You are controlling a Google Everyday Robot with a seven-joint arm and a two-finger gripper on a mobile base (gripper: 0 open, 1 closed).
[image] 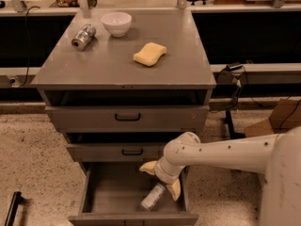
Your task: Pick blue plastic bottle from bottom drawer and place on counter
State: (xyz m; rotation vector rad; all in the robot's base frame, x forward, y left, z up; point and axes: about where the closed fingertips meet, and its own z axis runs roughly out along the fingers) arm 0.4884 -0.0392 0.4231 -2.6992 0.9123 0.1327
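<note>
Shows a grey three-drawer cabinet, bottom drawer (101, 199) standing open below two shallower drawers with black handles. Holds, toward the drawer's right front, the blue plastic bottle (153, 197): small, clear, pale-tinted, lying on its side at a slant, with a whitish label band round the body. Print on the label too small to read. Sets the gripper (161, 179), at the end of a white arm (225, 149) reaching in from the right, inside the drawer over the bottle's upper end. Jaws released: yellowish fingers (175, 189) spread apart, one up-left of the bottle and one just to its right, grasping nothing. Carries on the desk (117, 72) a silver can (83, 36) on its side at back left, a white bowl (116, 23) just beside it, and a yellow sponge (150, 54) near the middle.
</note>
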